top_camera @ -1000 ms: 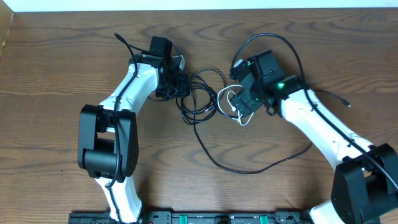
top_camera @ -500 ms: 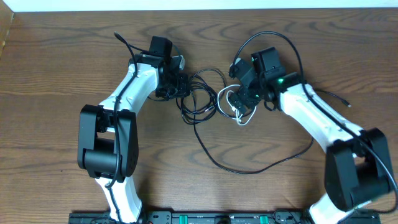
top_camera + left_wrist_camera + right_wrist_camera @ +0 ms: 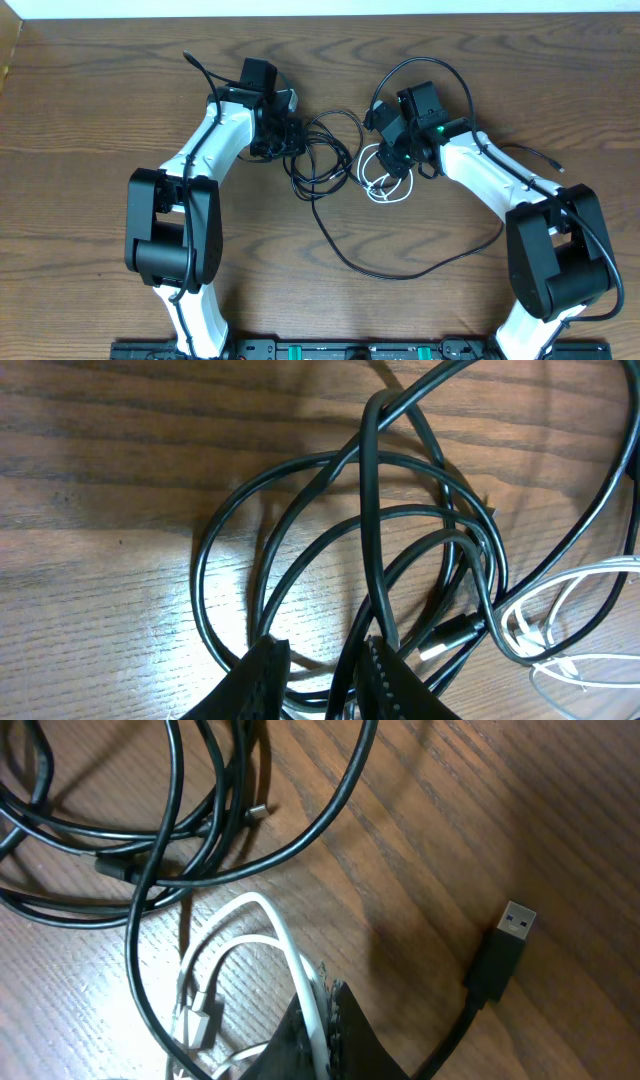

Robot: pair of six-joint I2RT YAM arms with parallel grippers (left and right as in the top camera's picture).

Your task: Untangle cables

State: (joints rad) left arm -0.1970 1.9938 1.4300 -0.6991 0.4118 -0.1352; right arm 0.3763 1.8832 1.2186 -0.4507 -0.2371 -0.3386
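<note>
Two black cables (image 3: 325,150) lie looped together at the table's middle; one long loop (image 3: 420,268) sweeps out toward the front. My left gripper (image 3: 285,135) sits at the tangle's left end. In the left wrist view it (image 3: 325,675) is partly open, with a black cable strand (image 3: 368,540) running up from between its fingers. The white cable (image 3: 380,185) is coiled just right of the tangle. My right gripper (image 3: 395,160) is shut on a white strand (image 3: 270,920), pinched between the fingertips (image 3: 318,1005). A black USB plug (image 3: 505,945) lies free on the wood to the right.
Thicker black cords run off the arms, one behind the left arm (image 3: 195,65) and one by the right forearm (image 3: 545,160). The arm bases and a black rail (image 3: 320,350) line the front edge. A pale wall edge (image 3: 320,8) borders the far side.
My right gripper swung a little left toward the white coil and shut on a white strand. The left gripper and the black loops have not moved.
</note>
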